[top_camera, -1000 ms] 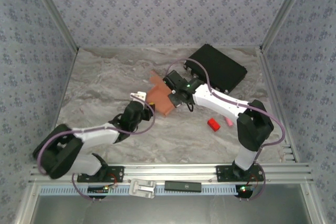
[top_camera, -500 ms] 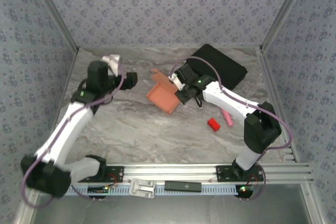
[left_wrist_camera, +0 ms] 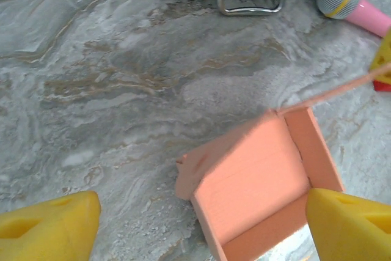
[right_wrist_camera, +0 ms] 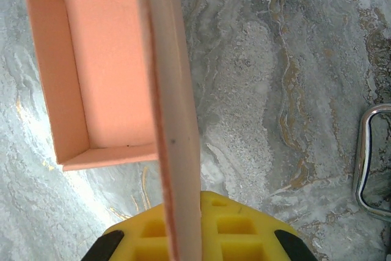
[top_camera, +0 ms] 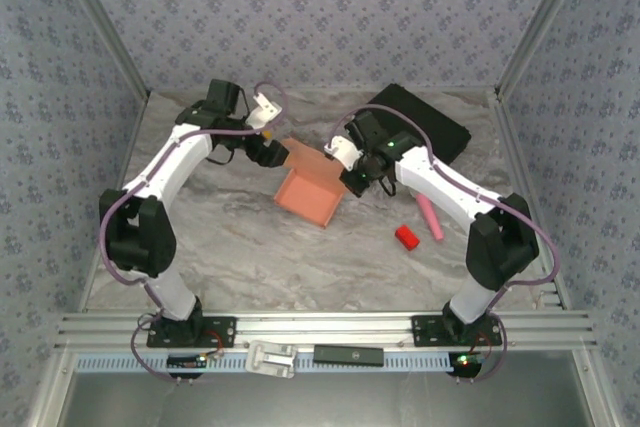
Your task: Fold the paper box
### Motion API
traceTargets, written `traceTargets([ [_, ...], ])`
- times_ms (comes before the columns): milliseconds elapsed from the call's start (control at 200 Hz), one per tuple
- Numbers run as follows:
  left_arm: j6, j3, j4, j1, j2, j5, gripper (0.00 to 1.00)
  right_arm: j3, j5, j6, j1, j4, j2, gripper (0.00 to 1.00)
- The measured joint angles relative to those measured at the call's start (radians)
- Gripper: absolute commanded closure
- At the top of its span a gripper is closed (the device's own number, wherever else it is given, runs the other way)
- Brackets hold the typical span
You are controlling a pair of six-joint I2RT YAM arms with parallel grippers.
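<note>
Locate the paper box on the marble table, to the near left of the black case and clear of it. Identify as a salmon-orange open tray: floor flat on the table, side walls upright, open face up. Note one long flap raised on the side toward the black case, seen edge-on in the right wrist view. Note a further short flap splayed outward at one end, seen in the left wrist view.

Find the right gripper between the paper box and the black case. Read fingers as pressed together on the raised flap, yellow pads clamping the cardboard from both sides.

Find the left gripper left of the black case, at the far corner of the paper box, on the side away from the case. Read fingers as spread wide, gripping nothing. See yellow fingertips in the two lower corners of the left wrist view, with the open tray below and between. Treat contact with the cardboard as undeterminable.

Locate the red block and the pink stick on the near side of the black case, close together, well apart from the paper box. Note the grey head of the pink stick just beside the case front, near the metal handle.
</note>
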Motion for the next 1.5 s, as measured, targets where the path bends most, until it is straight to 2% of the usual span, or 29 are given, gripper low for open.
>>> traceTargets([
  [75, 0.037, -0.017, 0.001, -0.002, 0.0, 0.008, 0.2, 0.007, -0.014, -0.011, -0.005, -0.008, 0.004, 1.0],
  [275, 0.082, -0.102, 0.065, -0.034, 0.0, -0.06, 0.22, 0.009, -0.036, -0.024, -0.001, -0.016, 0.014, 1.0],
  [340, 0.095, -0.104, 0.071, -0.045, 0.0, -0.075, 0.3, 0.009, -0.037, -0.025, 0.001, -0.017, 0.018, 1.0],
  [440, 0.126, -0.06, 0.057, -0.064, 0.016, -0.104, 0.54, 0.009, -0.036, -0.025, 0.005, -0.019, 0.025, 1.0],
  [490, 0.151, -0.021, 0.051, -0.074, 0.037, -0.121, 0.6, 0.009, -0.035, -0.025, 0.007, -0.019, 0.027, 1.0],
  [605, 0.171, 0.03, 0.05, -0.088, 0.071, -0.145, 0.61, 0.009, -0.032, -0.025, 0.01, -0.019, 0.032, 1.0],
  [875, 0.21, 0.034, -0.005, -0.115, 0.092, -0.184, 0.62, 0.015, -0.028, -0.025, 0.011, -0.022, 0.041, 1.0],
  [1339, 0.205, 0.035, -0.037, -0.139, 0.127, -0.248, 0.81, 0.026, -0.016, -0.024, 0.006, -0.023, 0.045, 1.0],
  [1499, 0.176, 0.035, -0.049, -0.146, 0.127, -0.262, 0.93, 0.03, -0.011, -0.023, 0.003, -0.024, 0.048, 1.0],
])
